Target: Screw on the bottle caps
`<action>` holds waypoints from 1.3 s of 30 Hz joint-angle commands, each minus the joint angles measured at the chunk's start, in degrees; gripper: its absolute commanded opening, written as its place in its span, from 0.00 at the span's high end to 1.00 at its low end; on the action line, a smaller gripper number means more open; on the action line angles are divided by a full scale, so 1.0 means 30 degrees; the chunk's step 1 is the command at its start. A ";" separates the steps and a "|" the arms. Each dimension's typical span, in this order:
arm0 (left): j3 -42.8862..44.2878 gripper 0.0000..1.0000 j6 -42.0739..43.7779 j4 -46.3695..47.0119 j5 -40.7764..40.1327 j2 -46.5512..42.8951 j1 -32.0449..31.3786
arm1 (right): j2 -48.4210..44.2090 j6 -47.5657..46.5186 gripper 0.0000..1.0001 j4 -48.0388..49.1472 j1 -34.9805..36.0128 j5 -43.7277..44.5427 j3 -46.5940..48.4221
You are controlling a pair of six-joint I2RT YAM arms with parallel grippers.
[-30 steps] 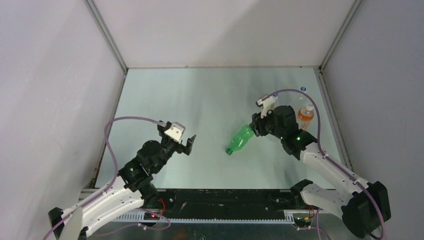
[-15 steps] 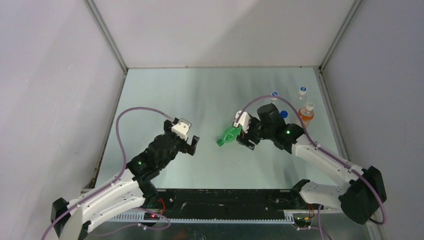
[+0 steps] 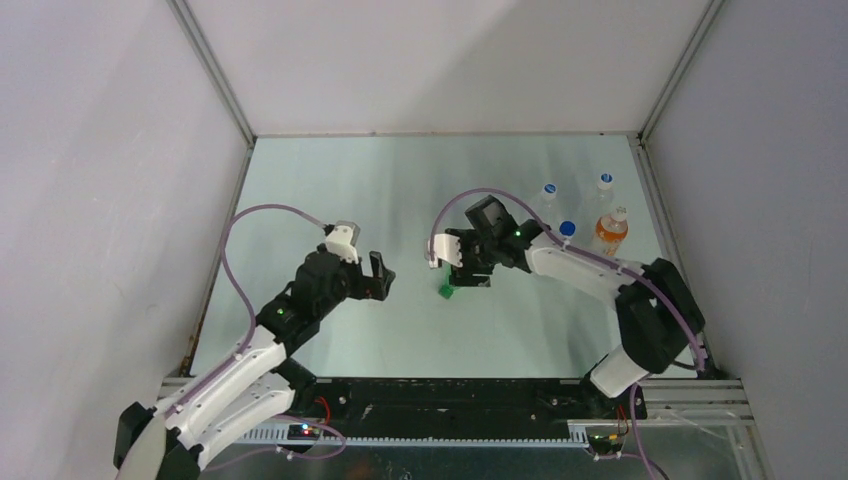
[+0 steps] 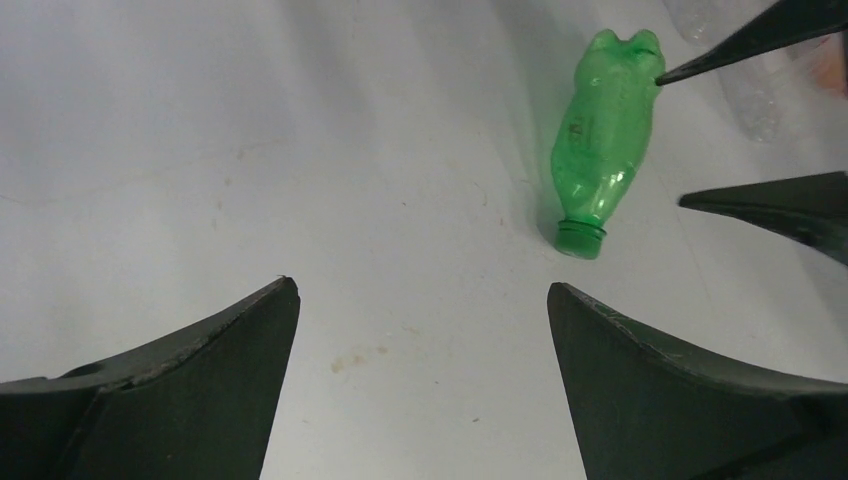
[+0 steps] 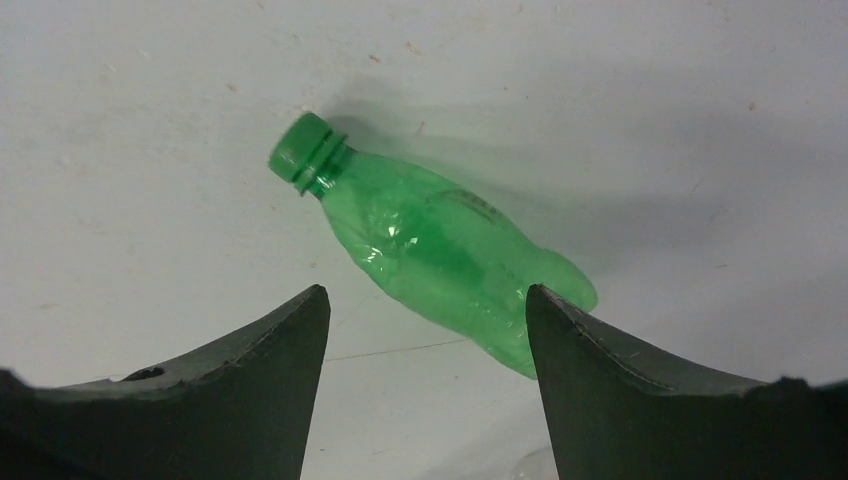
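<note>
- Judging from how things lie, we take the green one to be the step in hand. The green bottle [image 5: 440, 250] lies on its side near the middle of the table [image 3: 400, 180], with its neck turned toward the near edge and the left arm.
- The green cap [image 5: 298, 145] looks seated on the neck; we cannot tell whether it is wound tight.
- The right gripper [image 5: 425, 290] hangs over the bottle's base end with its fingers spread. In the left wrist view one tip touches the base and the other stands apart, so we read it as released, not grasping.
- The left gripper [image 4: 422, 290] is spread wide too and holds nothing. It sits near the bottle, on the side toward the left edge, and points at the cap.
- Next, we think, one pincer must pin the body while the other closes on the cap and turns it. The thin, dented plastic may give or roll.
- Near the far right corner we see a blue cap [image 3: 567, 228], a white-and-blue cap [image 3: 548, 190] and an orange bottle [image 3: 611, 235]. Those two caps sit on bottles.
- The surface is pale and lightly scuffed. Plain grey-white walls [image 3: 420, 60] close its left, far and right edges, with metal bars [image 3: 215, 75] rising from the far corners.
</note>
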 commanded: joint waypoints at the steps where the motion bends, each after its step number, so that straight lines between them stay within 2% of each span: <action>1: 0.0363 0.00 -0.2650 0.0023 0.2944 0.0319 0.0559 | 0.1740 -0.2325 0.26 -0.0303 0.0037 0.0964 0.1242; 5: 0.0593 0.00 -0.3597 0.0099 0.3064 0.0239 0.0566 | 0.3255 -0.2571 0.26 -0.0404 0.0053 0.0632 0.1892; 9: 0.0661 0.00 -0.4221 0.0121 0.1913 -0.0091 0.0572 | 0.4711 -0.2318 0.28 -0.0236 0.0090 0.0327 0.2233; 15: -0.0274 0.00 -0.4854 0.1010 0.0406 -0.1178 0.0566 | 0.5392 -0.0048 0.41 -0.0359 0.0149 -0.0193 0.2303; 20: -0.1657 0.03 -0.6548 0.3792 0.0383 -0.1187 0.0566 | 0.4842 0.2848 0.55 -0.0826 0.0178 -0.0640 0.2287; 24: -0.1954 0.05 -0.8965 0.5260 0.0299 0.0297 0.0566 | 0.4100 0.7315 0.67 -0.0739 0.0297 -0.1161 0.2294; 30: -0.1863 0.08 -1.1901 0.7224 0.0971 0.2786 0.0566 | 0.3549 1.2011 0.69 -0.1308 0.1142 -0.0539 0.2290; 34: -0.1660 0.09 -1.3841 0.7902 0.1690 0.4464 0.0566 | 0.3308 1.3892 0.76 -0.0685 0.1417 0.0248 0.2120; 39: -0.1753 0.11 -1.6417 0.8697 0.2515 0.6130 0.0541 | 0.2745 1.4638 0.84 0.0205 0.1589 0.0464 0.1639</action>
